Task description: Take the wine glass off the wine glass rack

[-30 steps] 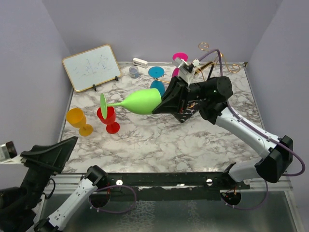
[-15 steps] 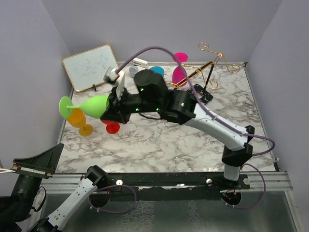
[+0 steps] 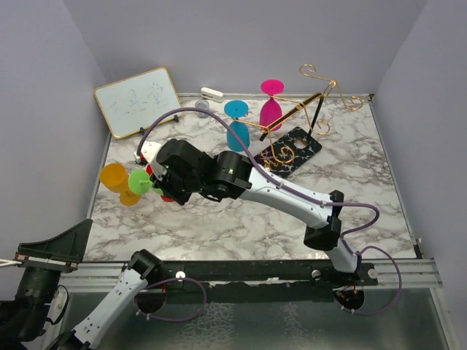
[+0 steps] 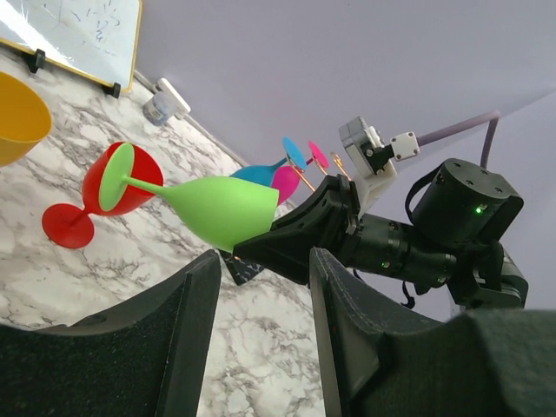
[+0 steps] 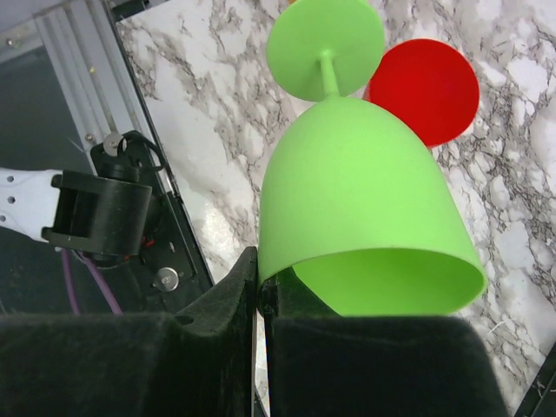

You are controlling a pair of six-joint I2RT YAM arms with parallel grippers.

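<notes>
Quick rundown of what each cam gets. The right wrist view is the only one that really shows the grip: the right gripper (image 5: 263, 294) is clenched on the rim of the green wine glass (image 5: 365, 200), pinching the edge of the bowl. From overhead the arm covers most of that, and just the green foot pokes out past the fingers. The left wrist view gives the side-on look. The glass is on its side, with stem and foot sticking straight out from the fingers.

Only the overhead shows the whole rack (image 3: 295, 113): thin gold wire with curly ends and a dark post on a black patterned base. It's well behind the right gripper, back along that arm, so the green glass is off it.

Count: five glasses. Green is in the grip, red (image 4: 104, 195) sits just under the green foot, and orange (image 3: 115, 177) is just past it. Blue (image 3: 237, 135) and pink (image 3: 271, 113) are back at the rack. One rack, one whiteboard (image 3: 137, 100).

The glass is opaque lime green, with a smooth round bowl, skinny stem and flat disc foot.

The left gripper (image 4: 263, 269) has its fingers spread with nothing between them, well apart from the glass.
</notes>
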